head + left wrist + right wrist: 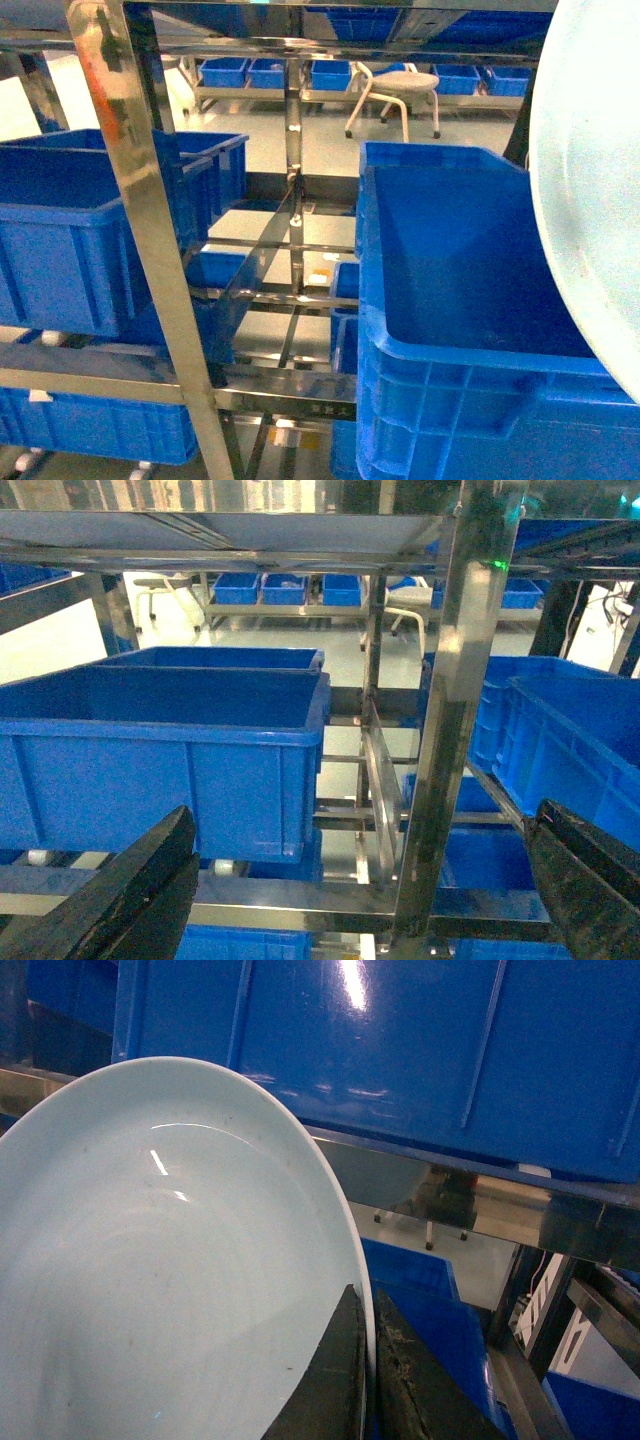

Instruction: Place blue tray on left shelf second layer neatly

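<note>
Stainless rack [150,230] – mirror-like square uprights, flat crossbars. Left bay tier carries a deep blue crate [70,235], another behind it. Right bay holds a large blue crate [470,350]. More crates on the tier below – lower left [95,425].

head: close, facing rack [150,230]
left wrist: level, faces same rack [440,730]
right wrist: upward, tight on blue tray [160,1280]

Blue crates [470,330] (stool [395,92] behind)
</note>
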You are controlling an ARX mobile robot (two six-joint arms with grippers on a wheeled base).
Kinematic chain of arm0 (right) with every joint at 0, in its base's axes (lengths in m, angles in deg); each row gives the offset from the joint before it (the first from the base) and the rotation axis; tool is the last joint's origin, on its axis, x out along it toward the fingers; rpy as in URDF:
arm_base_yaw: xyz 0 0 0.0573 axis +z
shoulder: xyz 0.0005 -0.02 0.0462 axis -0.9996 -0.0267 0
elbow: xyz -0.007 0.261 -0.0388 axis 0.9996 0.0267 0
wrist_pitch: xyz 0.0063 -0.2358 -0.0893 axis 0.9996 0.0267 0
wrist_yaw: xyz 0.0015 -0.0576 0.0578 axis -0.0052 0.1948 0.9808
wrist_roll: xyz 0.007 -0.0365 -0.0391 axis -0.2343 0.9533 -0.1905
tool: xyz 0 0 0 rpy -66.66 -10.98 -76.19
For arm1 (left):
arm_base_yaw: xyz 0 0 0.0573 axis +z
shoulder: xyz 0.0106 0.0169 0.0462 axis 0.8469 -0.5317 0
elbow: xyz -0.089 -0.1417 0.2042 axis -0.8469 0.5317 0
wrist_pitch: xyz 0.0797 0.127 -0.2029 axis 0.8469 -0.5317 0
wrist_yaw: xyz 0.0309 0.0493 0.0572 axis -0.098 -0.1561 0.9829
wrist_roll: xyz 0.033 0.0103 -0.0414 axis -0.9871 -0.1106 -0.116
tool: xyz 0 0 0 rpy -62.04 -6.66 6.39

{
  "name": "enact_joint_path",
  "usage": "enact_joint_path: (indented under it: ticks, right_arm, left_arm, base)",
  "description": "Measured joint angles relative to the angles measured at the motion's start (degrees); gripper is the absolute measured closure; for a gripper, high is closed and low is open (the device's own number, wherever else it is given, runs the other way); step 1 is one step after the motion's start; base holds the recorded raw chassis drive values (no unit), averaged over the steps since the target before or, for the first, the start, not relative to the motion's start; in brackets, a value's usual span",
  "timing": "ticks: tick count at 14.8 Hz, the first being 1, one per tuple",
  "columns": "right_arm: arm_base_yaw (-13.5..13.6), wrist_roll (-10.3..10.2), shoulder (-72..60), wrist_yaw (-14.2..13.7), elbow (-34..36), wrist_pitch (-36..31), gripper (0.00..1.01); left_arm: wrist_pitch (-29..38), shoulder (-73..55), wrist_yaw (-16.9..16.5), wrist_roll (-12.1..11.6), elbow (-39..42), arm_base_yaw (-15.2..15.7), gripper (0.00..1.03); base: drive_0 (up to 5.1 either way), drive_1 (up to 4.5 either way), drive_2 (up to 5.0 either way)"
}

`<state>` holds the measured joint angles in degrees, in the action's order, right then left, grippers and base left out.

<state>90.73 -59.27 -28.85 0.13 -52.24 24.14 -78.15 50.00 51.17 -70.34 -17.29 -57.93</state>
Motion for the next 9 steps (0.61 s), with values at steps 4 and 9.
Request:
enact_joint_path:
  ticks: [4,9]
  right_arm:
    - [0.0,0.0,0.0,0.0,0.0,0.0,0.99]
    - [-0.2,0.1,-0.1,0.6,0.0,-0.4,0.99]
  left_arm:
    - [0.0,0.0,0.0,0.0,0.0,0.0,0.05]
    - [0.0,0.0,0.0,0.0,0.0,0.0,0.05]
  base:
    - [0.0,0.00,0.0]
    - [0.0,0.00,0.0]
